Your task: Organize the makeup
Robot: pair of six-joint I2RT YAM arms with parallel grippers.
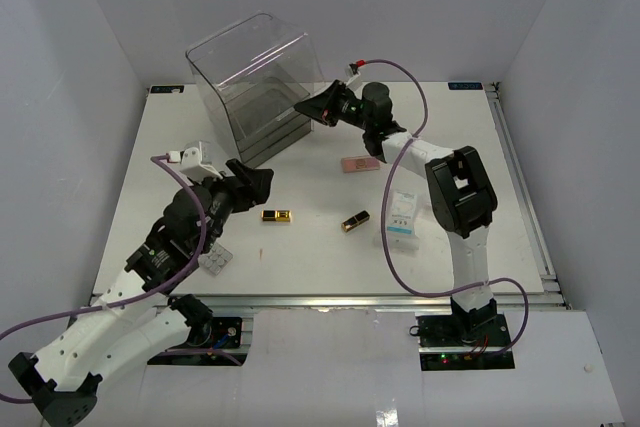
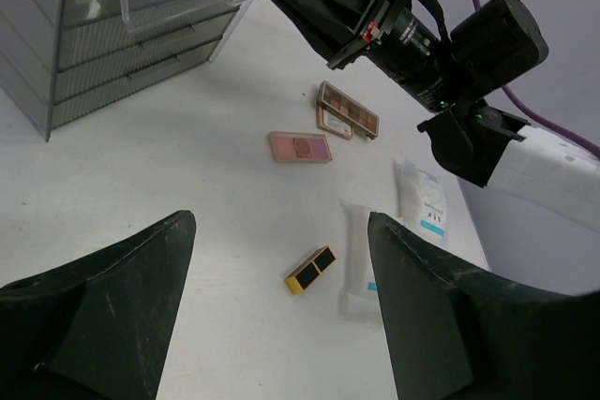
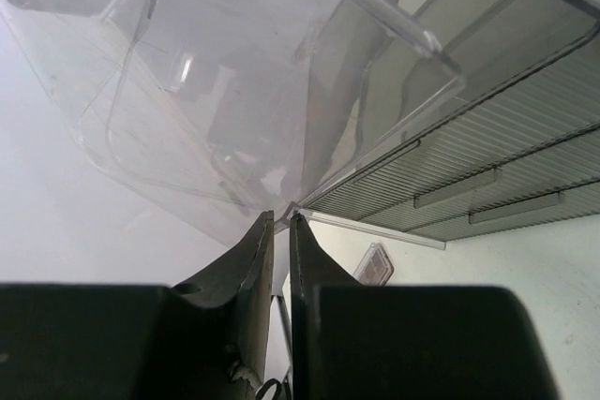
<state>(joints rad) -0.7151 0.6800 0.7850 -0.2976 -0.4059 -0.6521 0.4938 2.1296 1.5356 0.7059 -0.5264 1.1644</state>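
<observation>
White desk point(image 1: 180, 147) before me: left fingers point(image 1: 262, 185) gape wide, empty, a gold-black case point(image 1: 276, 215) near their tips, other makeup point(image 1: 358, 163) farther out. Right fingers point(image 1: 318, 107) pinch the clear box's lid point(image 1: 250, 45), nearly closed.

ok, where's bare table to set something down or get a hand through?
Bare: table strip between the right arm and right edge; also the near strip in front of the two gold-black cases. Crowded: the middle, pink palette to white-teal packets, and the drawer box corner where the right gripper sits.
</observation>
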